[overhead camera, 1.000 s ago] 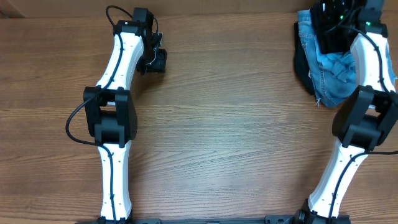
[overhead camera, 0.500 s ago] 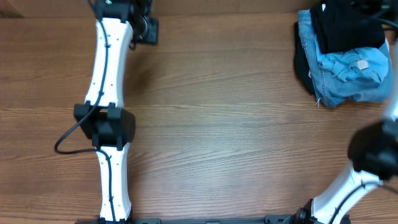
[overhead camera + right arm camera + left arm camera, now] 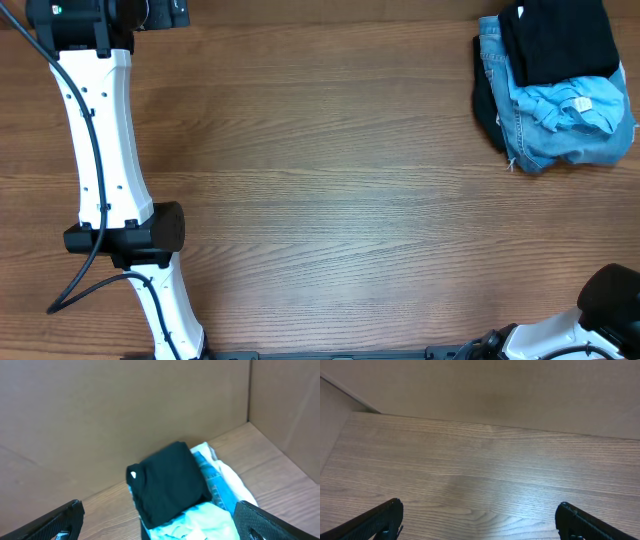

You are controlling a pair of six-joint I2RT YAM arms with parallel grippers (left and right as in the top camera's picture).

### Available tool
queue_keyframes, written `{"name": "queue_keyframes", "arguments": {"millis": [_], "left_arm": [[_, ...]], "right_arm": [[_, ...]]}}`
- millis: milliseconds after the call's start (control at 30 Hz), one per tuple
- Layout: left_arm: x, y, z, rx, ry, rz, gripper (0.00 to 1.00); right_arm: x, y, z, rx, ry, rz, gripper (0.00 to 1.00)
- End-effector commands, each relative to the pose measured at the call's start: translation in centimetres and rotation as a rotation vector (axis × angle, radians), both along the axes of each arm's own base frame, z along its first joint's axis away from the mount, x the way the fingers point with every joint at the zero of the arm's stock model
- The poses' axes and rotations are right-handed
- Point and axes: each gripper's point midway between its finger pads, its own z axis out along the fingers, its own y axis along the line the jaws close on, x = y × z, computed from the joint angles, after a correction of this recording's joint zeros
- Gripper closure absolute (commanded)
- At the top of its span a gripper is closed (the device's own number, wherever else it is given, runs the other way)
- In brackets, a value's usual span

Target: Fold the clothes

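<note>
Black soft-fabric short-sleeved T-shirt (image 3: 558, 40), folded into one compact rectangle bearing one small white label (image 3: 133, 474), tops a pile at the far right corner of the wood-grain table (image 3: 350, 200); beneath it lie one crumpled light blue shirt (image 3: 575, 105) and one pair of blue denim jeans (image 3: 495, 55); left gripper (image 3: 480, 515) and right gripper (image 3: 157, 512) both gape wide, holding nothing.

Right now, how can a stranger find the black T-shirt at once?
On the brown wooden table, find the clothes pile in the far right corner. The folded black fabric T-shirt lies on top. Unlike the light blue shirt and blue denim jeans beneath it, it is plain black with a small white label.
</note>
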Motion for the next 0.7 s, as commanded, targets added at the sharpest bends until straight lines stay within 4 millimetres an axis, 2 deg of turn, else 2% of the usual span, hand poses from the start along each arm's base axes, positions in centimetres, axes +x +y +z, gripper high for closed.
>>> {"name": "queue_keyframes", "arguments": {"millis": [0,533,600,667], "left_arm": [[0.0,0.1,-0.2,0.003,0.006,0.015,0.00],[0.0,0.1,-0.2,0.003,0.006,0.015,0.00],[0.0,0.1,-0.2,0.003,0.006,0.015,0.00],[0.0,0.1,-0.2,0.003,0.006,0.015,0.00]], "right_arm": [[-0.7,-0.3,-0.1,-0.006,0.022,-0.035,0.00],[-0.7,-0.3,-0.2,-0.004,0.025,-0.035,0.00],[-1.6,0.0,1.1,-0.032,0.008,-0.055,0.00],[-3.7,2.5,5.1,-0.081,-0.075,-0.031,0.00]]}}
